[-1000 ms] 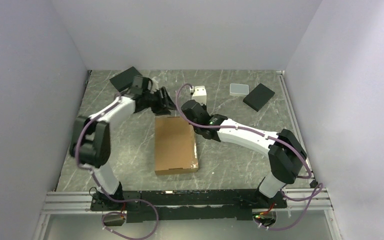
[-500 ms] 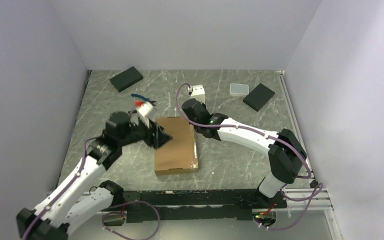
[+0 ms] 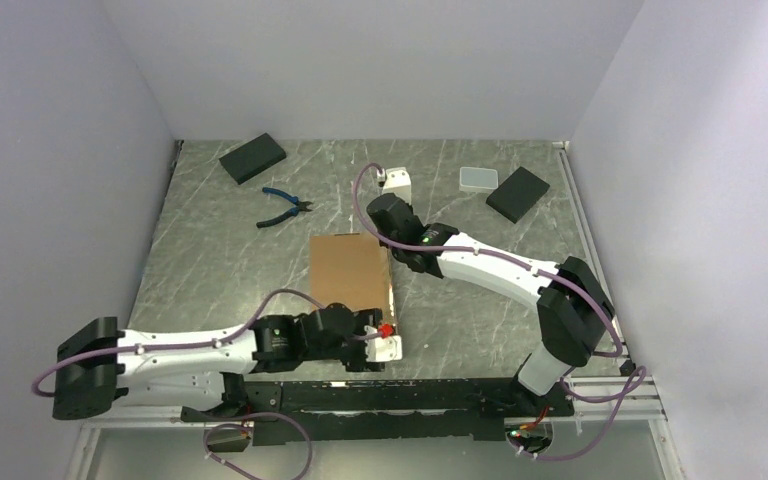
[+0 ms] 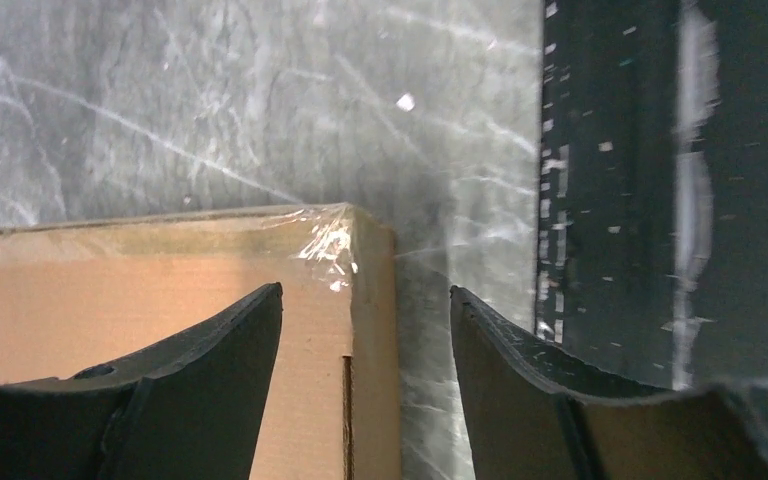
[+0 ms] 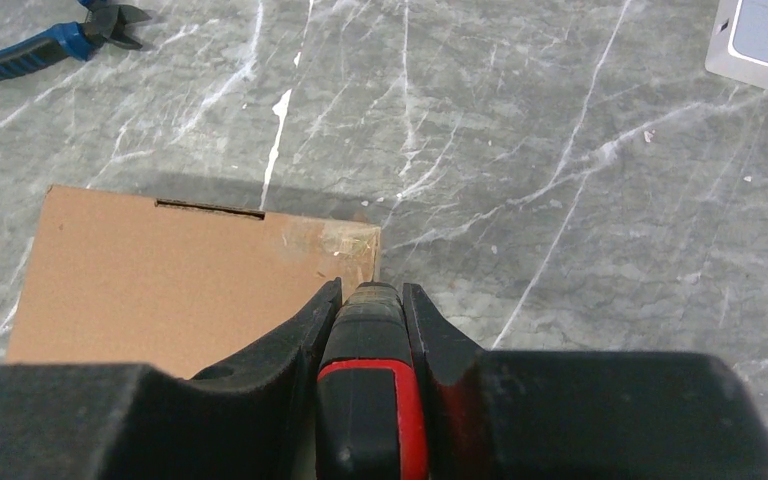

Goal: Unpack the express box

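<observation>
- Top view: the express box (image 3: 348,275) is lying flat with its lid down, between the two tools. The left gripper (image 3: 372,338) is sitting at the box's near right corner. The right gripper (image 3: 394,248) is sitting at its far right corner. Blue pliers (image 3: 285,208) are lying just off the box's far left corner, within the arms' reach.
- Left wrist view: the left gripper (image 4: 365,292) is showing its jaws apart with nothing between them. The box (image 4: 160,280) is lying just ahead; one finger is hanging over the cardboard, the other over bare table (image 4: 210,100) beside it. Clear tape (image 4: 330,245) is glinting on the corner.
- Right wrist view: the right gripper (image 5: 371,287) is clamping a red-and-black tool (image 5: 370,420), its front end pointing at the taped corner of the box (image 5: 160,290). Whether it is touching the cardboard cannot be told.
- Step in hand, as judged: the seal is being attacked at the far corner while the left tool is lining up to steady the near one. The next move is calling for a firm hold on the box, then a controlled pass along the taped seam.
- Markings: no brand, label or writing is showing legibly in any view.
</observation>
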Controlling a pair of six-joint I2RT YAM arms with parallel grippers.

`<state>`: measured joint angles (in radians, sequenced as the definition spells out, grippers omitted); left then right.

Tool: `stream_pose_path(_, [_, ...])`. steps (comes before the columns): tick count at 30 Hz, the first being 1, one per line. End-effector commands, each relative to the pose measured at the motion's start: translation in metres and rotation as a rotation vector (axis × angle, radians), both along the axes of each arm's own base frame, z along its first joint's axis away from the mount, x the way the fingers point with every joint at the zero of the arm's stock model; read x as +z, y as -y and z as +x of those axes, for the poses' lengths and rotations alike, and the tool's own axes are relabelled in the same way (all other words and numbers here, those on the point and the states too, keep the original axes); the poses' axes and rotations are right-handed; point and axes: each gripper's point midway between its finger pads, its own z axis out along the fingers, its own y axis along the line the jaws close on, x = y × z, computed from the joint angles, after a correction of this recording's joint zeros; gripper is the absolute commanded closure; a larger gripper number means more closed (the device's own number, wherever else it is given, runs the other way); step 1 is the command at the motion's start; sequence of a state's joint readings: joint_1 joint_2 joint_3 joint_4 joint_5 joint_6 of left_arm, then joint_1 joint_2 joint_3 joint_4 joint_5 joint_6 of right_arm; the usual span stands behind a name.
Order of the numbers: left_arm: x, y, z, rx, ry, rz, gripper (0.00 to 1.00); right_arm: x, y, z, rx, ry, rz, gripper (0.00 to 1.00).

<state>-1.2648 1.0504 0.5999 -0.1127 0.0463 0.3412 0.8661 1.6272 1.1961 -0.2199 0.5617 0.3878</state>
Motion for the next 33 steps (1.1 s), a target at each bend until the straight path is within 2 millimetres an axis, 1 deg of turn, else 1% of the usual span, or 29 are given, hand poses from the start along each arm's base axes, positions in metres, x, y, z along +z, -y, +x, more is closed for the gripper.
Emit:
stream_pose_path(1, [0.014, 0.017, 0.032, 0.110, 0.216, -0.113, 0.32, 0.019, -0.007, 0.004, 0.006, 0.015, 0.044, 1.00])
stream_pose_path(4, [0.000, 0.021, 0.031, 0.105, 0.209, -0.101, 0.31, 0.017, -0.007, 0.003, 0.010, 0.009, 0.042, 1.00])
stream_pose_path(8, [-0.005, 0.012, 0.042, 0.174, 0.257, -0.112, 0.30, 0.012, -0.006, 0.001, 0.007, -0.012, 0.034, 1.00])
stream_pose_path(13, [-0.013, 0.007, 0.049, 0.214, 0.289, -0.096, 0.33, 0.010, -0.005, -0.001, -0.005, -0.027, 0.039, 1.00])
stream_pose_path(19, [-0.023, 0.008, 0.049, 0.210, 0.290, -0.096, 0.35, 0.011, -0.004, -0.002, -0.014, -0.035, 0.041, 1.00])
stream_pose_path(24, [-0.031, 0.010, 0.048, 0.211, 0.271, -0.094, 0.34, 0.010, -0.005, -0.004, -0.016, -0.049, 0.037, 1.00])
stream_pose_path(31, [-0.035, 0.001, 0.062, 0.330, 0.293, -0.131, 0.41, 0.010, -0.005, -0.012, -0.018, -0.074, 0.024, 1.00])
stream_pose_path(33, [-0.035, -0.001, 0.066, 0.361, 0.304, -0.152, 0.46, 0.008, -0.006, -0.016, -0.016, -0.081, 0.014, 1.00])
